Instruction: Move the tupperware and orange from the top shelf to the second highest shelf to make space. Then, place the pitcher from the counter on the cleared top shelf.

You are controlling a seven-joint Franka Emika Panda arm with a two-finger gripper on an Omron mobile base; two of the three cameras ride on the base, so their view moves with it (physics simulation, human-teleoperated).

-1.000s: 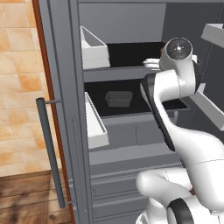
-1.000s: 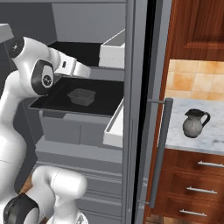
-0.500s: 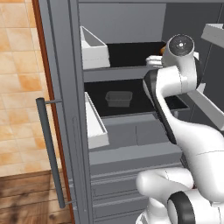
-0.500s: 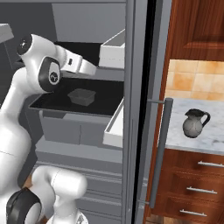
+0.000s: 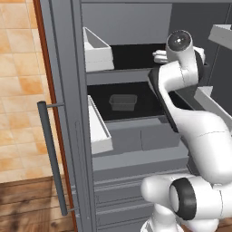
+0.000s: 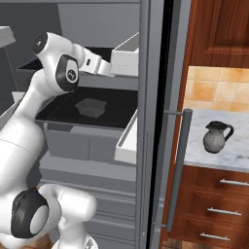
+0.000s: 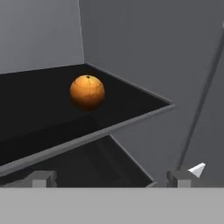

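Hand view, orange (image 7: 87, 91) on top shelf (image 7: 39, 109)

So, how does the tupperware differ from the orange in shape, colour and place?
The tupperware is a dark grey, translucent, rectangular box; the orange is a round, bright orange fruit. The tupperware already lies on the second highest shelf; the orange rests on the top shelf. Both sit free, ungripped, on black shelf boards.

Two base cameras flank the arm, both facing the fridge; hand camera sits close, orange (image 7: 87, 91) at eleven o'clock.
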